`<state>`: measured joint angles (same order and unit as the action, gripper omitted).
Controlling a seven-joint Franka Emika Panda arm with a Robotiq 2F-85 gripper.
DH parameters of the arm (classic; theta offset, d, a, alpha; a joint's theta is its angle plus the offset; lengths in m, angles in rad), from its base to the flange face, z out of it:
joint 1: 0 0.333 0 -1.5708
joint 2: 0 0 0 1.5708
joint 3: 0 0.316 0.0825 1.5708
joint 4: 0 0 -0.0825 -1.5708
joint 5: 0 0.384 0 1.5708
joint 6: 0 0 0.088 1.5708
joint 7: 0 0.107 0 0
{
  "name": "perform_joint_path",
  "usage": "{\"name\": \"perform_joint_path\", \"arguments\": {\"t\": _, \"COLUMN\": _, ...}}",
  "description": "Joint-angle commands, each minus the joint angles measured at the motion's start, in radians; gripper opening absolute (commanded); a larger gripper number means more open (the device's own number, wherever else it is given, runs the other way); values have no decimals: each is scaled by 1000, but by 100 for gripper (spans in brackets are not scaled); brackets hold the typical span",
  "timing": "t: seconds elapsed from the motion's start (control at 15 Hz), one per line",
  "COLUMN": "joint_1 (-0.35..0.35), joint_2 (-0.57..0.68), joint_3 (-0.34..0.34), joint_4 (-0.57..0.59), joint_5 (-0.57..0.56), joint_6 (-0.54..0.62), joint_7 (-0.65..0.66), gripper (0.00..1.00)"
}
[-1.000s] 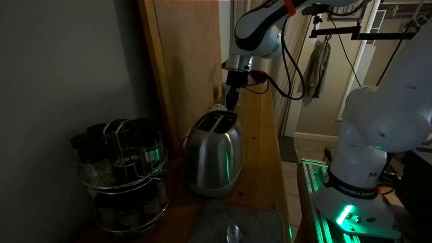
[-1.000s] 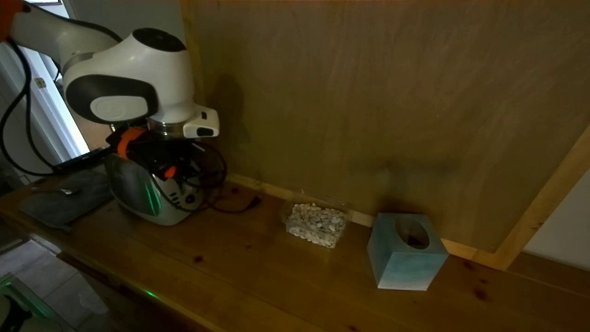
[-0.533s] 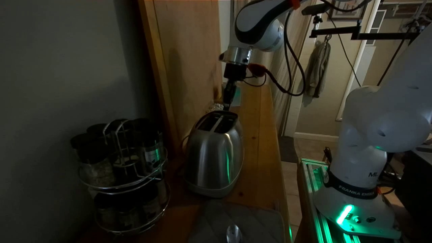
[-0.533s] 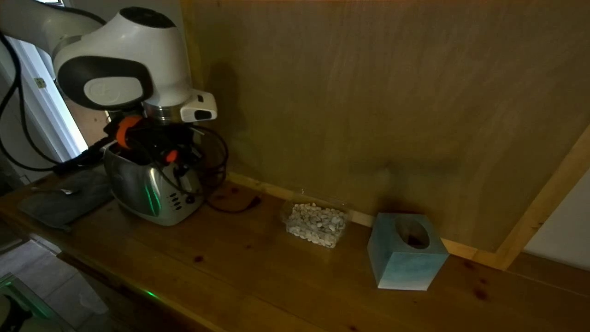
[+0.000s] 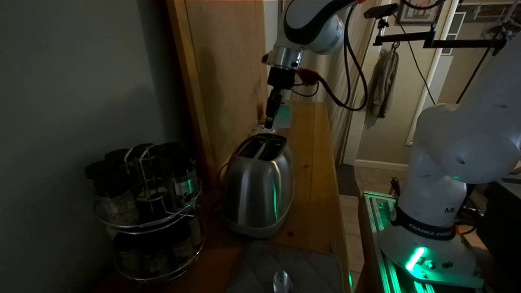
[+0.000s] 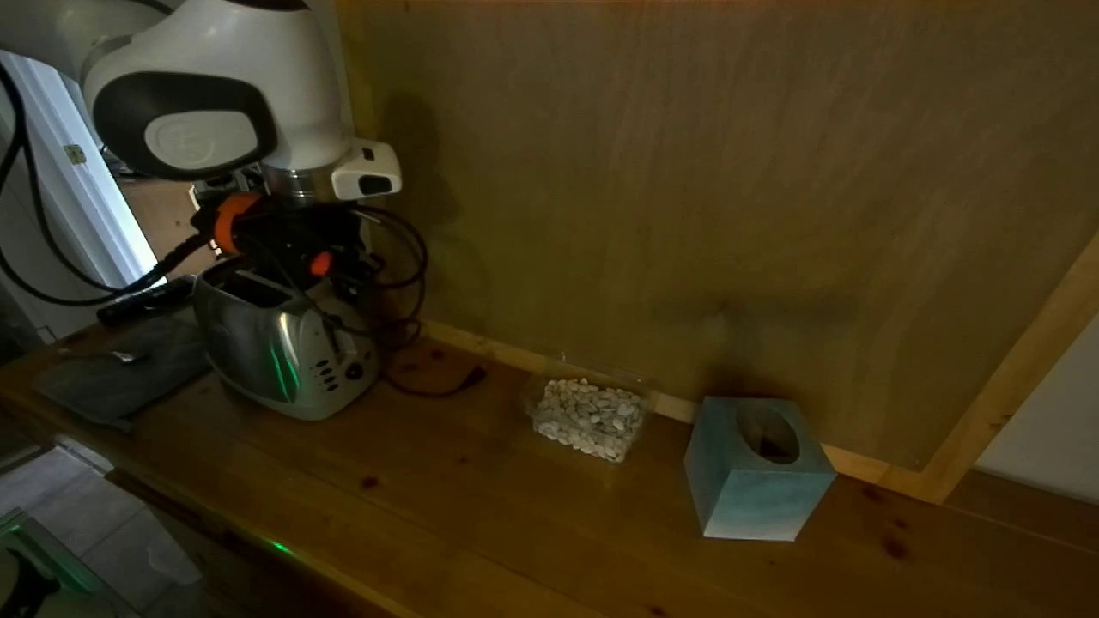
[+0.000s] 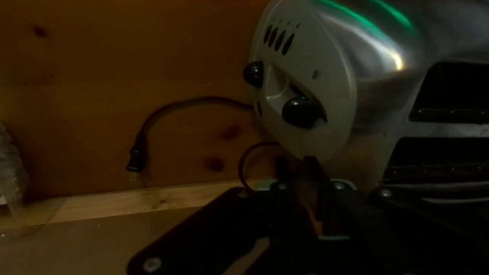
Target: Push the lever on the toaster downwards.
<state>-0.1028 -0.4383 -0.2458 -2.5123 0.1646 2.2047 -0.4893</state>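
Observation:
The shiny steel toaster [image 5: 258, 191] stands on the wooden counter, also in an exterior view [image 6: 245, 335] and the wrist view [image 7: 382, 49]. Its light end panel faces the wrist camera. The lever [image 7: 301, 112] is a dark knob in that panel, toward the toaster's top; it is hard to make out in the exterior views. My gripper [image 5: 268, 124] points down just beyond the toaster's lever end, with its tips slightly above the top. In the wrist view the fingertips [image 7: 297, 164] are below the lever in the picture, apart from it, with a narrow empty gap between them.
A black dial [image 7: 254, 74] sits lower on the panel. The power cord [image 7: 198, 100] lies by the wooden wall. A box of pebbles [image 6: 592, 419] and a teal box [image 6: 760, 468] stand farther along. A jar rack [image 5: 148, 211] and grey mat [image 5: 301, 264] lie on the toaster's other side.
The arm has risen and shifted slightly left in both exterior views. The fingertips have come up above the toaster's top edge, and more of the toaster's slots and panel shows. The toaster has not moved.

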Motion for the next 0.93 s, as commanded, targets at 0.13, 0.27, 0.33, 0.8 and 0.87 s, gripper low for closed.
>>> {"name": "perform_joint_path", "arguments": {"t": 0.13, "joint_1": -19, "joint_2": -39, "joint_3": 43, "joint_4": 9, "joint_5": -71, "joint_6": -43, "joint_7": 133, "gripper": 62}}
{"name": "perform_joint_path", "arguments": {"t": 0.27, "joint_1": -21, "joint_2": -55, "joint_3": 57, "joint_4": 8, "joint_5": -95, "joint_6": -63, "joint_7": 180, "gripper": 76}}
{"name": "perform_joint_path", "arguments": {"t": 0.33, "joint_1": -20, "joint_2": -63, "joint_3": 62, "joint_4": 8, "joint_5": -102, "joint_6": -75, "joint_7": 199, "gripper": 82}}
{"name": "perform_joint_path", "arguments": {"t": 0.8, "joint_1": -18, "joint_2": -127, "joint_3": 111, "joint_4": 13, "joint_5": -150, "joint_6": -154, "joint_7": 312, "gripper": 100}}
{"name": "perform_joint_path", "arguments": {"t": 0.87, "joint_1": -13, "joint_2": -139, "joint_3": 118, "joint_4": 13, "joint_5": -149, "joint_6": -167, "joint_7": 322, "gripper": 100}}
